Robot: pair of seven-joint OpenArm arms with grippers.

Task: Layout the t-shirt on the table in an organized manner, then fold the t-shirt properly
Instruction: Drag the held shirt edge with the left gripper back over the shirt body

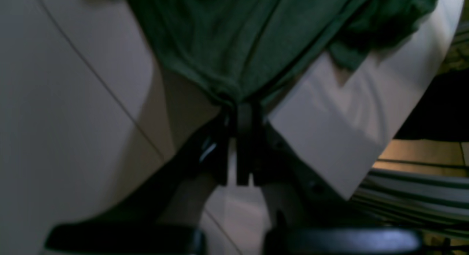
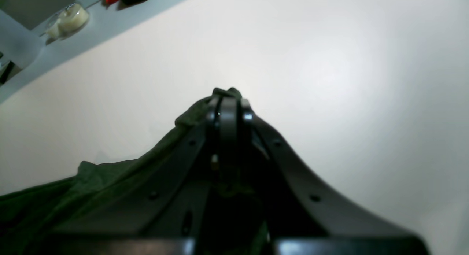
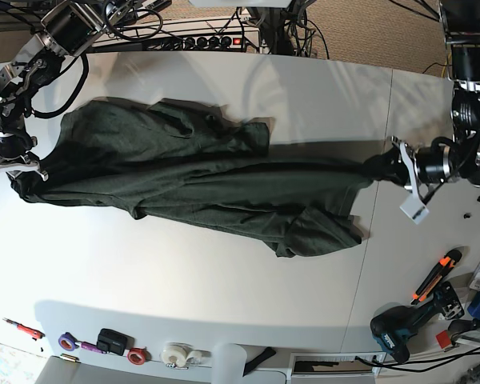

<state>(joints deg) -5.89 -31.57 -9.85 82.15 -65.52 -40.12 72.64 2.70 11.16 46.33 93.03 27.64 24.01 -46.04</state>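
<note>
The dark green t-shirt (image 3: 200, 180) is stretched sideways across the white table (image 3: 224, 296), pulled taut between both arms, with a sleeve bunched near its front right. On the right of the base view, my left gripper (image 3: 388, 166) is shut on one end of the shirt. The left wrist view shows its jaws (image 1: 242, 104) pinching gathered cloth of the t-shirt (image 1: 227, 39) above the table (image 1: 55, 119). My right gripper (image 3: 32, 172), on the left, is shut on the other end. Its closed fingers (image 2: 228, 97) hold a fold of the t-shirt (image 2: 110, 181).
A thin seam (image 3: 376, 240) crosses the table on the right. Tape rolls (image 3: 172, 354) and small tools lie along the front edge. A drill (image 3: 400, 328) and an orange knife (image 3: 436, 276) sit front right. Cables and a power strip (image 3: 216, 40) run behind.
</note>
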